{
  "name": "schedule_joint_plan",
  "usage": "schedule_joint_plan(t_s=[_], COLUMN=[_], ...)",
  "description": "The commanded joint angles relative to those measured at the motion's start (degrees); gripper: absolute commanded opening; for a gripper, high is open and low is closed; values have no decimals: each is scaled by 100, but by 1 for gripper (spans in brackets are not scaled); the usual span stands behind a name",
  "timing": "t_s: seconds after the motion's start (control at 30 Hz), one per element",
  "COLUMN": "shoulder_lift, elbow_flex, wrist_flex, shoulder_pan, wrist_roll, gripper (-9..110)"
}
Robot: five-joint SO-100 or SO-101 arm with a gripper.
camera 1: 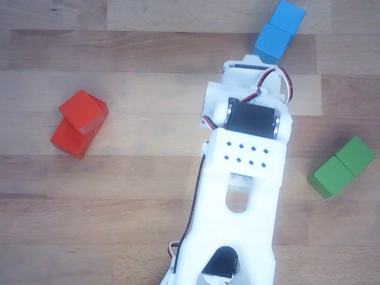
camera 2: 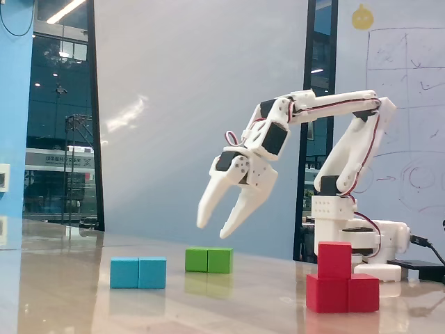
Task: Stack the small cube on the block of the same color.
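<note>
You have the small cube [camera 2: 334, 259] already sitting on top of the block [camera 2: 343, 293] at the lower right of the fixed view, resting over the block's left half; in the other view the same pair lies at the left of the frame, the small cube [camera 1: 84, 111] turned a little askew on the block [camera 1: 72, 140] beneath it. Your end effector [camera 2: 214, 224] hangs in the air near the middle of the fixed view, well clear of the desk [camera 2: 208, 306] — its two fingers spread apart and holding nothing, tips angled down and to the left. It is well apart from the red stack, above and just right of the green block [camera 2: 208, 260], with the blue block [camera 2: 138, 273] farther left and nearer the camera. In the other view the white arm [camera 1: 237, 196] fills the lower centre, the blue block [camera 1: 279, 29] at the top edge past it and the green block [camera 1: 343, 167] at the right — the fingertips themselves are hidden there.
</note>
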Motion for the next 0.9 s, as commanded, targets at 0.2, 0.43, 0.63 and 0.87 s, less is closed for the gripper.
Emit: schedule_joint_plan(t_s=[0.2,0.43,0.63,0.87], shoulder_lift=[1521,2733,3639,4983], elbow_flex=[1028,2057,2769,3445], wrist_flex=[26,35,132,281], shoulder_pan=[-580,-545,-598,-606], wrist_roll=[26,35,35,26], gripper=[0,0,0,0])
